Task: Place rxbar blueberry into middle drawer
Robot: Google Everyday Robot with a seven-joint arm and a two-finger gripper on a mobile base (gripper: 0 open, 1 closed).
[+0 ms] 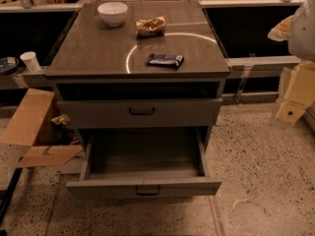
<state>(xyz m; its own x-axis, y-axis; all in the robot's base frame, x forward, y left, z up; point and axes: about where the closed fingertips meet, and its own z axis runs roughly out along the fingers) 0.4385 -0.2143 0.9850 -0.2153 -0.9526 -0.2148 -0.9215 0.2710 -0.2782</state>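
The pincer (pixel 294 98) hangs at the far right edge of the view, a pale yellowish blocky shape below a white rounded arm section. It is off the cabinet's right side, over the speckled floor (pixel 256 146) and well apart from everything on the cabinet. Whether it is open or closed cannot be told, and it holds nothing that can be seen.

Leftward lies the cabinet's brown surface (pixel 88 53), crossed by a bright curved arc of reflected light. The rxbar blueberry (pixel 165 60) lies flat on it, near the front edge and right of centre, just beside that arc. Behind the bar, and apart from it, sits the crinkled golden-brown snack bag (pixel 150 26). Farther back and to the left stands a white bowl (pixel 112 13), upright, near the bag but not touching it.

Below the surface is a dark open slot, then the upper drawer (pixel 98 113) with its dark bar handle, pushed in. Under that, the middle drawer (pixel 142 187) is pulled well out toward the camera, its bare grey inside in view and its front panel carrying a like handle.

Left of the cabinet, a white paper cup (pixel 30 60) stands on a ledge. An open cardboard (pixel 29 117) box stands on the floor against the cabinet's left side, one flap reaching the open drawer's left corner.
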